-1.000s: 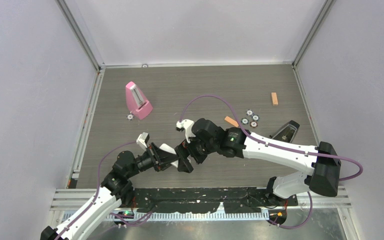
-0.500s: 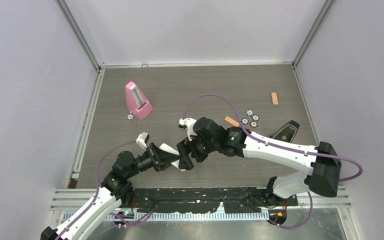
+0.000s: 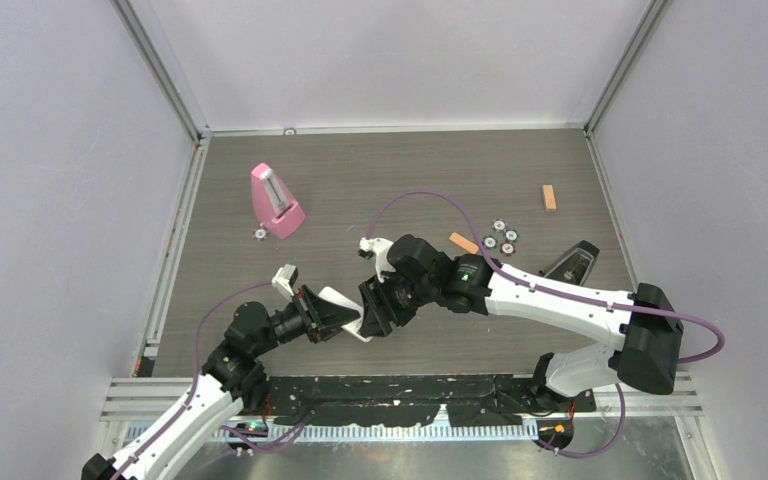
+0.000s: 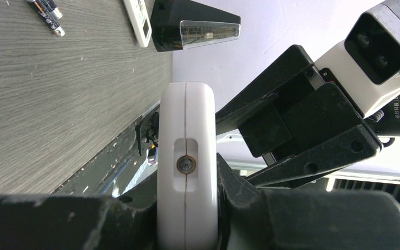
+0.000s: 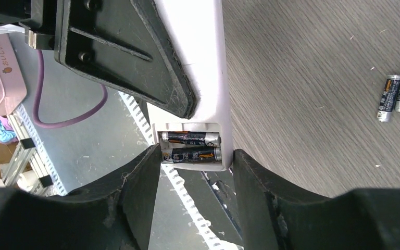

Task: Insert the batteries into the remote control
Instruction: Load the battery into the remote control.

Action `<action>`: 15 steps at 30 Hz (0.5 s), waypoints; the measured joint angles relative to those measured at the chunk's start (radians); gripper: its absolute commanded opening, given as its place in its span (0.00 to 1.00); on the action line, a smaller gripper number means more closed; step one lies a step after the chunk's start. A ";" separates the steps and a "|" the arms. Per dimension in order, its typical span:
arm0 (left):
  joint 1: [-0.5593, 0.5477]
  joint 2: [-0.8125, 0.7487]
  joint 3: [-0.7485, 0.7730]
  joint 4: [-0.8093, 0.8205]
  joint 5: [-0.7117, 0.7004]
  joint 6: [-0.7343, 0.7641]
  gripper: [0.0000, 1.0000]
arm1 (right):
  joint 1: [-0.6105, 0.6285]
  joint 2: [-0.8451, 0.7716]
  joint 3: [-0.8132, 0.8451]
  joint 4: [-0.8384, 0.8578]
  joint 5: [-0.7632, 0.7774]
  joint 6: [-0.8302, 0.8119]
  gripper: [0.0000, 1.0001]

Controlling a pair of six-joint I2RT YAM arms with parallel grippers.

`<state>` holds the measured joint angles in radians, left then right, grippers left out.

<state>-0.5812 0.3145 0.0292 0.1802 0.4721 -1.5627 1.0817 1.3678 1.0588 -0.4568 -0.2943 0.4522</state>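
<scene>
left gripper [image 3: 344, 318]: jaws were clamped on the remote control [image 5: 202, 62], one on each broad face, just short of the bay
remote control: was held up off the surface [image 3: 410, 170] near its front edge, between the two arms; plain white back faced the right wrist camera, bay open at the free end
seated batteries [image 5: 190, 147]: two lay side by side across the bay, dark with silvery ends
right gripper [image 3: 374, 308]: jaws straddled the bay end of the remote, one along each long edge and very close; couldn't tell whether they were squeezing it or just beside it
spare batteries [image 5: 387, 97]: two lay together on the surface, well apart from the remote
second remote [image 4: 137, 20]: white, lay flat on the surface just beside the black metronome [image 3: 572, 262]
pink metronome [image 3: 278, 203]: stood upright at back left
coin discs [image 3: 503, 238]: sat in a small cluster right of centre
orange block [image 3: 549, 197]: lay further back on the right, apart from the discs
</scene>
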 measured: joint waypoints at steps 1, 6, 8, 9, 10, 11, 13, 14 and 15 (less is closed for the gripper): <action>0.000 0.001 0.001 -0.004 0.000 0.000 0.00 | -0.004 0.000 -0.006 0.007 -0.001 0.002 0.52; 0.000 0.002 0.001 -0.017 -0.002 0.000 0.00 | -0.014 0.000 -0.026 0.033 -0.007 0.008 0.43; 0.000 0.002 0.001 -0.020 -0.006 -0.001 0.00 | -0.018 0.000 -0.032 0.042 -0.011 0.012 0.37; 0.001 0.002 0.001 -0.021 -0.008 -0.001 0.00 | -0.021 0.000 -0.035 0.047 -0.012 0.013 0.36; 0.001 0.002 0.001 -0.019 -0.003 -0.004 0.00 | -0.023 0.000 -0.039 0.050 -0.008 0.014 0.35; 0.001 0.002 0.003 -0.018 0.002 -0.003 0.00 | -0.027 -0.001 -0.043 0.053 -0.008 0.017 0.35; 0.001 0.002 0.004 -0.019 0.001 -0.003 0.00 | -0.036 -0.001 -0.045 0.059 -0.015 0.017 0.35; 0.002 0.002 0.004 -0.021 0.003 -0.003 0.00 | -0.037 -0.002 -0.047 0.062 -0.014 0.023 0.36; 0.002 0.002 0.004 -0.019 0.003 -0.004 0.00 | -0.039 -0.003 -0.048 0.064 -0.016 0.026 0.37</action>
<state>-0.5793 0.3164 0.0330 0.1608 0.4747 -1.5665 1.0428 1.3651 1.0103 -0.3923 -0.3099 0.4782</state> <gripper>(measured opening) 0.235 0.372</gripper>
